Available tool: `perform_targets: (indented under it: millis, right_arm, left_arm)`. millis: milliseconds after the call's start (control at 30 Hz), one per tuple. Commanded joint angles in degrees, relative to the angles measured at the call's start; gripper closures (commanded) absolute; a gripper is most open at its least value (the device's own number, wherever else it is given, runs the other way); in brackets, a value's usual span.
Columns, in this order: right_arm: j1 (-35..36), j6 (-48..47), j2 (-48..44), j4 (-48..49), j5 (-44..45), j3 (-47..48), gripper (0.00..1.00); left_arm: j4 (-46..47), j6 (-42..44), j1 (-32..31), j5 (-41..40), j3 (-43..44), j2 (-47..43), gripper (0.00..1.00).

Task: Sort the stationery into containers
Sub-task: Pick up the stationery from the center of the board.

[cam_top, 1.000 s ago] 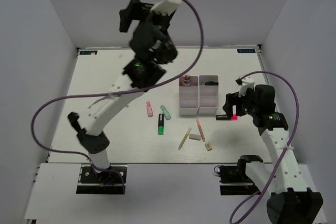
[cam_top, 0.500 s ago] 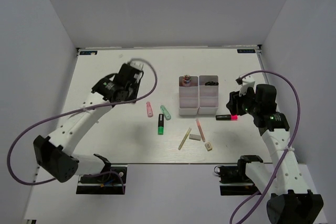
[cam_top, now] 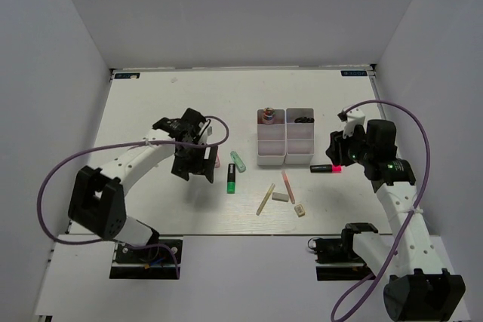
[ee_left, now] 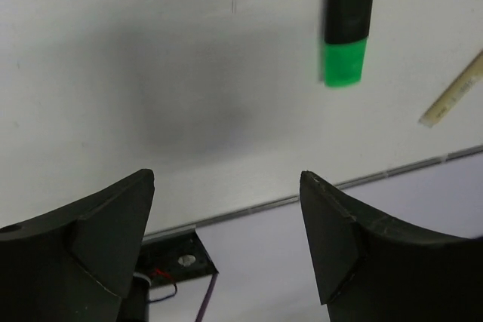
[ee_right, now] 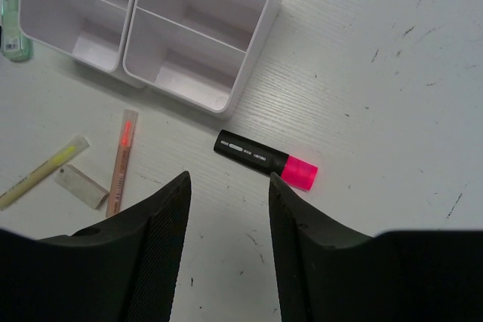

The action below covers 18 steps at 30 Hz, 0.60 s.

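The left claw (ee_left: 226,179) hangs low over the table, fingers wide apart, nothing in them. Just to its right lies the black-green marker (cam_top: 231,178) — light, hard and smooth, so I think it can roll. Pinch it across the middle of the black part. Next come the white bins (cam_top: 272,161). Past them the black-pink marker (ee_right: 266,159) lies flat on the table. The right claw (ee_right: 228,180) hovers over it, partly open, holding nothing. The right wrist view shows that gap plainly — from the top, those dark fingers are too small to tell.
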Motion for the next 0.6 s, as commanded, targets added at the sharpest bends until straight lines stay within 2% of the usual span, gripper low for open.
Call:
perform_targets:
  millis: [0,100,167,233,333,567]
  right_arm:
    - [0.3,-0.7,-0.2,0.4,-0.7,-0.2,0.51]
    - [0.1,-0.6,-0.3,0.3,-0.9,-0.5,0.51]
    - [0.1,-0.6,-0.1,0.4,-1.0,-0.6,0.51]
    - [0.2,-0.6,-0.1,0.4,-0.9,-0.7,0.51]
    - [0.1,-0.6,-0.2,0.3,-0.9,-0.7,0.51]
    - [0.1,-0.7,-0.1,0.4,-0.9,-0.7,0.51]
  left_arm:
    - [6.9,-4.5,0.1,-2.1,3.2,3.7,0.14]
    - [10.3,-9.5,0.0,-6.1,6.2,6.2,0.28]
    - [11.3,-12.0,-0.1,-8.0,7.1,7.7,0.32]
    - [11.9,-13.5,0.2,-10.5,8.7,8.7,0.32]
    - [11.9,-17.1,0.1,-10.5,10.7,13.4,0.24]
    - [14.1,-19.9,-0.5,-12.5,11.8,17.9,0.19]
